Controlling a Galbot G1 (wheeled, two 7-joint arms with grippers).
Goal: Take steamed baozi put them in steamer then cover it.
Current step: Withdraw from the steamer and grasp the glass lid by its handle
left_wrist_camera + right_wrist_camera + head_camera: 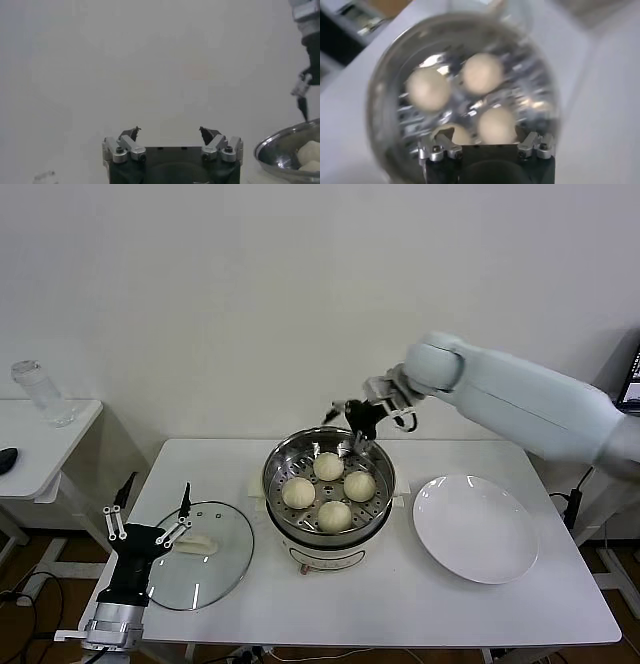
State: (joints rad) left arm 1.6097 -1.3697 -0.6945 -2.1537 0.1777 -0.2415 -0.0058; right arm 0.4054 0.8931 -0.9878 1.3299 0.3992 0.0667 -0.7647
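All four steamed baozi sit on the perforated tray inside the steamer, which stands mid-counter. One bun is at twelve o'clock in the pot, one at three, one at six, one at nine. The right gripper hangs above the steamer's far rim, around twelve o'clock, fingers spread wide and holding nothing (the wrist camera looks straight down on the buns). Over at the steamer's nine o'clock the cover lies flat on the counter, white handle up. The left gripper hovers high above its near-left edge, jaws fully apart, empty. At three o'clock from the pot lies a bare white plate
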